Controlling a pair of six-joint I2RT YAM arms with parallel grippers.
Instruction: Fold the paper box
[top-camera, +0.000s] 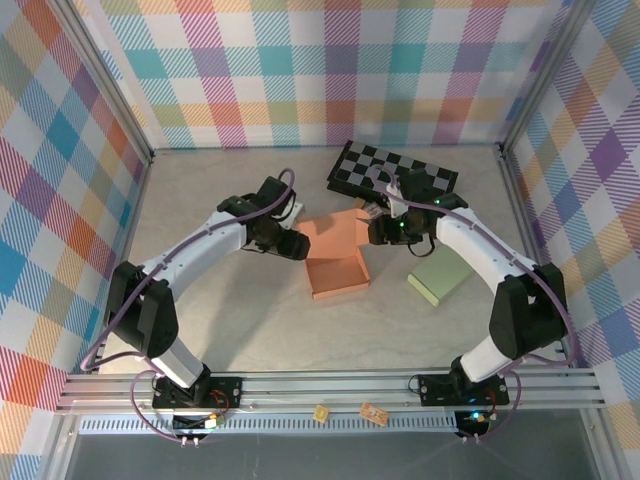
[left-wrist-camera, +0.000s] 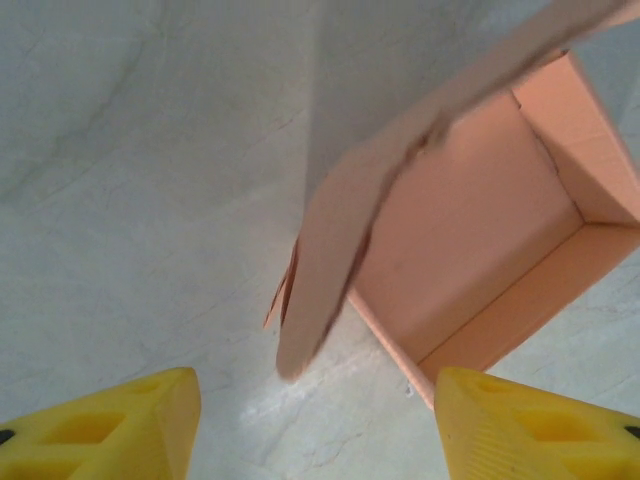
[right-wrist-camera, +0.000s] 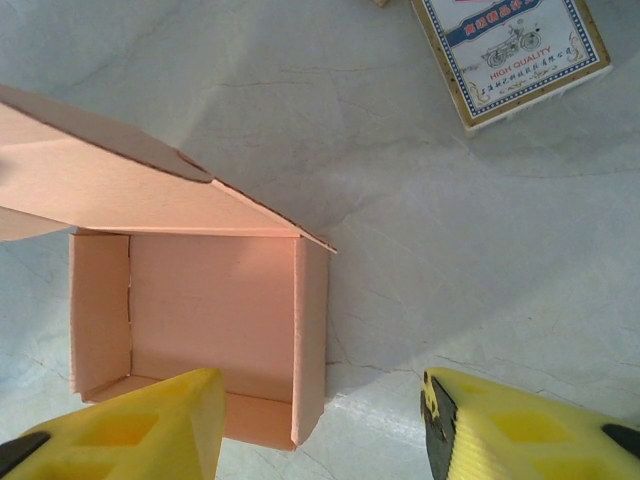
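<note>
The orange paper box (top-camera: 338, 275) sits mid-table as an open tray, its lid flap (top-camera: 335, 234) raised at the far side. My left gripper (top-camera: 297, 245) hovers at the box's left, open. In the left wrist view its yellow fingers (left-wrist-camera: 110, 428) stand wide apart, and the lid's side tab (left-wrist-camera: 330, 270) hangs ahead of them, untouched. My right gripper (top-camera: 378, 232) is at the lid's right edge, also open. In the right wrist view it (right-wrist-camera: 322, 425) is over the box's right wall (right-wrist-camera: 310, 330) without gripping it.
A black-and-white checkerboard (top-camera: 392, 172) lies behind the box. A pale green pad (top-camera: 440, 280) lies to the right. A card pack (right-wrist-camera: 510, 55) rests on the table beyond the right gripper. Plaid walls enclose the table on three sides.
</note>
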